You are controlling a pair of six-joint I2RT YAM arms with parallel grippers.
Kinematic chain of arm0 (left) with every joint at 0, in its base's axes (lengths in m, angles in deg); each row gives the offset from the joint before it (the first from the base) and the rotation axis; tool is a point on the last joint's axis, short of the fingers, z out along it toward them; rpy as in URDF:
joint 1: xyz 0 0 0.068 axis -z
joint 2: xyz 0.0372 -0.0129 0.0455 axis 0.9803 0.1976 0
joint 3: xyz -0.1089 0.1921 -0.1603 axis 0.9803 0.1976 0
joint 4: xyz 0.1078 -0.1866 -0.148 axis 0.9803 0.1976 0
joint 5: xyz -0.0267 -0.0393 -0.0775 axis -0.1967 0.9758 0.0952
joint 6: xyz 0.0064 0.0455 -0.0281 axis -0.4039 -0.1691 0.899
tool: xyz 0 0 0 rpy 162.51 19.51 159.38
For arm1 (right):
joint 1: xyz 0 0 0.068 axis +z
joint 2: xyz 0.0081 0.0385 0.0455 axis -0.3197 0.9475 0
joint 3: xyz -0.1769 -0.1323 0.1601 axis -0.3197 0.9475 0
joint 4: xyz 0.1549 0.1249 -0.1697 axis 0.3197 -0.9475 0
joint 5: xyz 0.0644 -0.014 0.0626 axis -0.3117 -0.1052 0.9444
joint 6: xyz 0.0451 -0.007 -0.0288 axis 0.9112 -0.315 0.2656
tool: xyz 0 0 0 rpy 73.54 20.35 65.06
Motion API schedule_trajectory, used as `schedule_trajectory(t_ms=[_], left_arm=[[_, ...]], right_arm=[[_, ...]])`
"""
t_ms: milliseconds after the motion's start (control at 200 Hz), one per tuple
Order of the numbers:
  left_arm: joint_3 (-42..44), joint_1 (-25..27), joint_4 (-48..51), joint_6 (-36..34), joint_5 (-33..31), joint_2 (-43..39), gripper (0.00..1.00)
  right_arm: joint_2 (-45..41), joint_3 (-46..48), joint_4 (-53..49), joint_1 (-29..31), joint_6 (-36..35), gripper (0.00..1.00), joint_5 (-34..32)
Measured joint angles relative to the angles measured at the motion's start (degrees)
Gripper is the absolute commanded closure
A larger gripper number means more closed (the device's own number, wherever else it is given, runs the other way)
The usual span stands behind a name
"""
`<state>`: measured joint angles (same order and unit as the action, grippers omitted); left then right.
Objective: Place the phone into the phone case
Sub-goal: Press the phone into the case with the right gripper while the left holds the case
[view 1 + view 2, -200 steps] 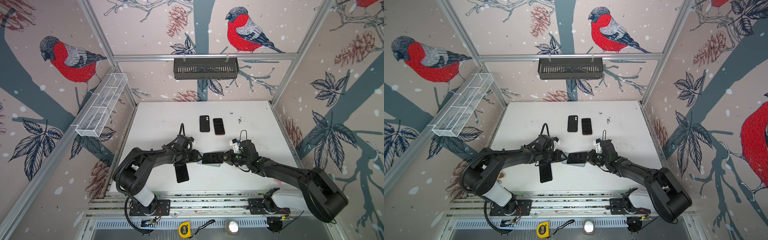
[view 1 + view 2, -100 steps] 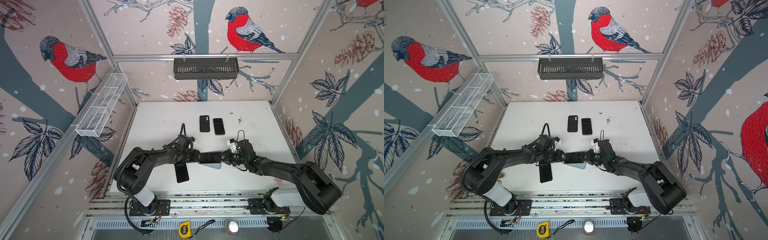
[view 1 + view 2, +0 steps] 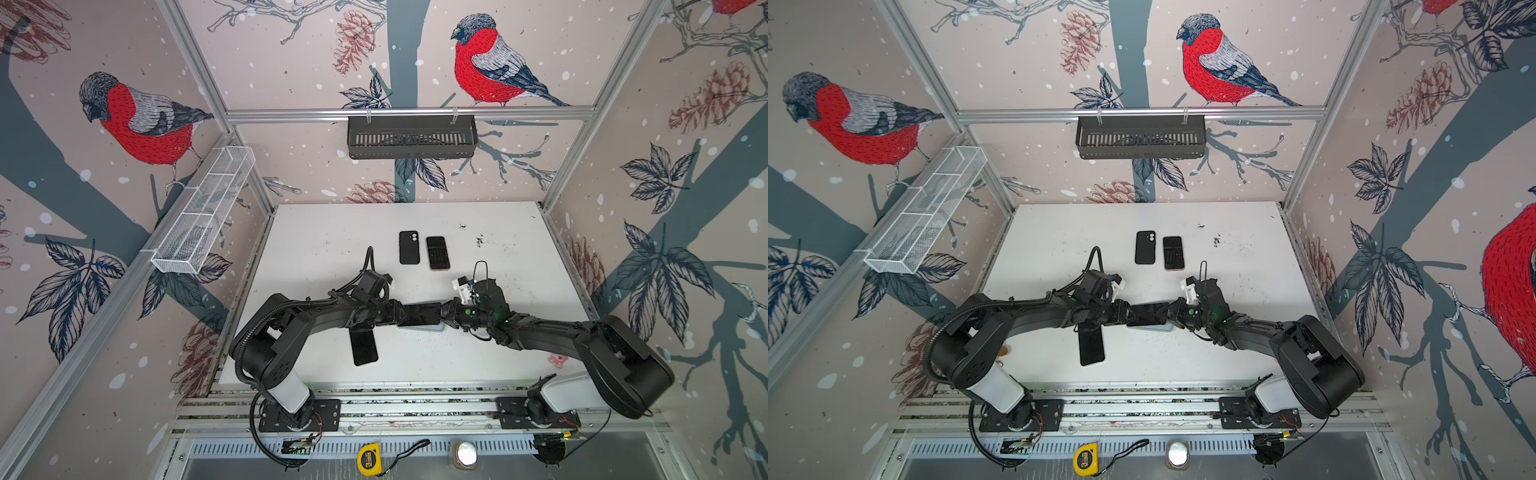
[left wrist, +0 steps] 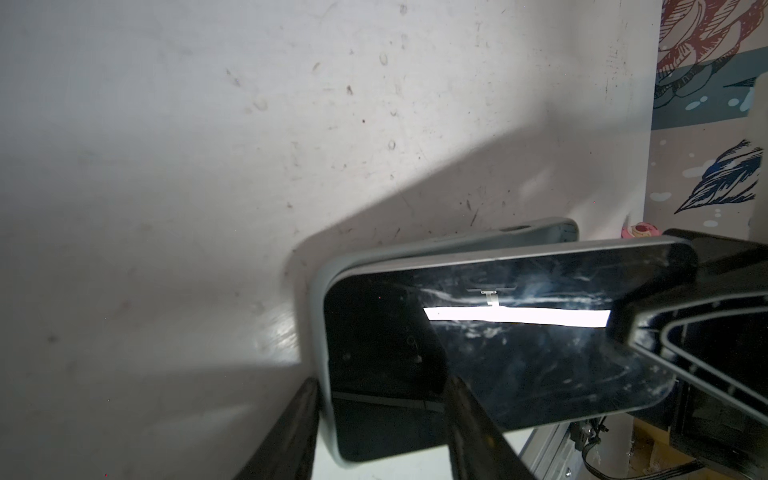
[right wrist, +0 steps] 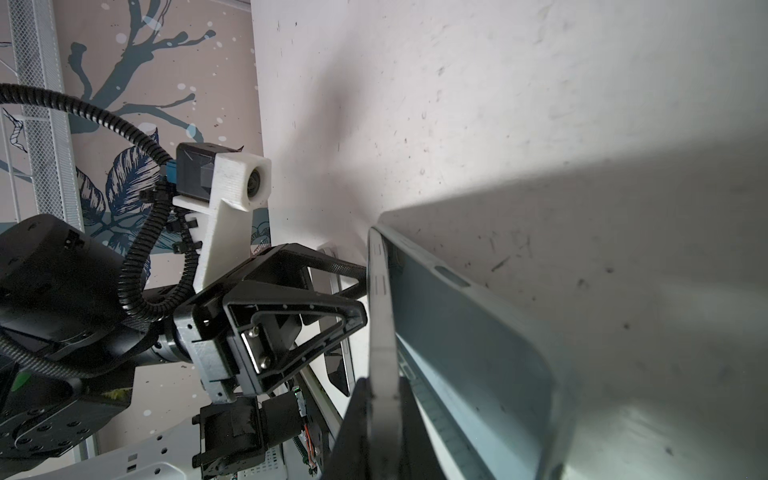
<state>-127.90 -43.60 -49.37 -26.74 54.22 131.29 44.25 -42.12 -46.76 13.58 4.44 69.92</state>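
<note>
In both top views the phone (image 3: 423,313) was mid-table just over the phone case (image 3: 428,328), with right gripper (image 3: 444,312) clamped on one end and left gripper part open at the other. Left wrist: phone (image 4: 519,353) by the part-open fingers (image 4: 469,428), case (image 4: 498,237) gaping beneath it. Right wrist: phone (image 5: 380,311) edge-on, one end meeting the case (image 5: 478,353), the rest tilted out.

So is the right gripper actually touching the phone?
Touching. The right wrist view shows the right gripper closed on the phone, seen edge-on, with a finger flat against each face and no gap.
</note>
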Motion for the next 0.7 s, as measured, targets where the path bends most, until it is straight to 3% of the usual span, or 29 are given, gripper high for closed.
schedule_trajectory(t_ms=[425,700], left_arm=[[-0.81,0.92,-0.55,-0.66,2.62,0.22,0.51],[-1.20,0.92,1.29,-1.46,2.10,-0.09,0.52]], right_arm=[[0.96,-0.31,-4.09,-1.64,-2.29,0.60,0.92],[-0.83,-5.51,-14.75,-2.69,-10.45,0.48,0.22]])
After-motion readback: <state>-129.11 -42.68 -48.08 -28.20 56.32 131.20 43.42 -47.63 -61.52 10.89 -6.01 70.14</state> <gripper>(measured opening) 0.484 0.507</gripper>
